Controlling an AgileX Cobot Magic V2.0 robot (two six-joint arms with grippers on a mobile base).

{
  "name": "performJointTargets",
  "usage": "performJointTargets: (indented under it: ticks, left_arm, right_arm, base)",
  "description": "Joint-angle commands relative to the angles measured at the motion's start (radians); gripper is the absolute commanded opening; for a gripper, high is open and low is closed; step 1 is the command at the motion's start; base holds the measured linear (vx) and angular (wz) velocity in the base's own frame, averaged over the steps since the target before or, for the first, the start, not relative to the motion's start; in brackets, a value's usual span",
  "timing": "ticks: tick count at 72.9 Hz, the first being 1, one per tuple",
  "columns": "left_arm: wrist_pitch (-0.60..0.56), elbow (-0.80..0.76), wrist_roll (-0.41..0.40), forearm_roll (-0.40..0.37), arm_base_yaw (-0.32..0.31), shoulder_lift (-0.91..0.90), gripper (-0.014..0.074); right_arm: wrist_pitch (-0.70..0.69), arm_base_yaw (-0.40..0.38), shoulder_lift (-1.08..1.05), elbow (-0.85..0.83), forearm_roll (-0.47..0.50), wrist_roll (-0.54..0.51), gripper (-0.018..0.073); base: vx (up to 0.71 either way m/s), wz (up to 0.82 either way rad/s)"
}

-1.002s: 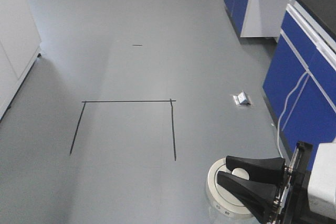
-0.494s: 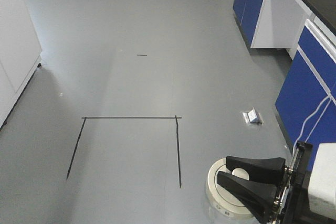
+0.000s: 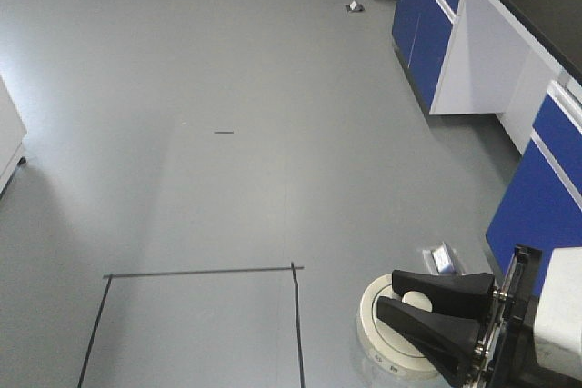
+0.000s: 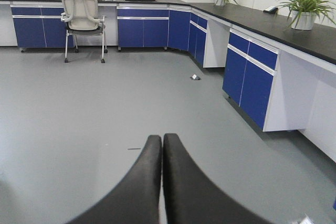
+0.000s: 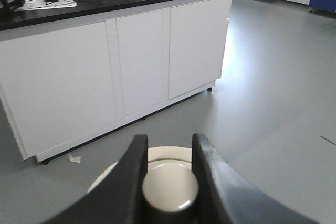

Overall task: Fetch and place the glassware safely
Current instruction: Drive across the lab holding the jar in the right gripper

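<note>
At the far left of the front view a white cabinet (image 3: 7, 147) just shows at the edge, and on the grey floor (image 3: 227, 61) near the bottom a black tape outline (image 3: 195, 272) marks three sides of a rectangle; whether it has to do with the placing I cannot tell. The left gripper (image 4: 162, 138) carries nothing: in its wrist view the two dark fingers are pressed together, pointing out over open floor toward a chair (image 4: 83, 17) and blue cabinets (image 4: 252, 77) under a black counter. Further right, low in the front view, the glassware (image 3: 377, 338) hangs above the floor in the right gripper (image 3: 389, 292), whose fingers close from either side on the knob in the middle of the cream-white lid. The right wrist view confirms it, with the knob pinched between the pads and the wide lid spreading beneath them. Only a trace of the clear body shows under the lid's rim, so I cannot tell how well lid and jar hold together. Just beyond the jar a small pale object (image 3: 443, 259) lies on the floor. As I judge it, the fetch is done, since the jar is off any surface and in the grip. The carrying and the placing are left, as no set-down spot lies under the jar here. The grip by the knob alone looks the weak point, so the setting down calls for care.
</note>
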Motion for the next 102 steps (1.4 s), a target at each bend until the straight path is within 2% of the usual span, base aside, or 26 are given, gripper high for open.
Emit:
performJointTargets:
  ticks: [1, 102]
  left_arm:
    - [-0.068, -0.027, -0.007, -0.009, 0.001, 0.008, -0.0007]
    - [-0.069, -0.027, -0.007, -0.009, 0.001, 0.008, -0.0007]
  right_arm:
    - [-0.042, -0.001, -0.005, -0.032, 0.056, -0.008, -0.0001]
    - [-0.042, -0.001, -0.002, -0.032, 0.047, -0.008, -0.0001]
  base:
    - [0.59, -0.04]
    - [0.70, 0.03]
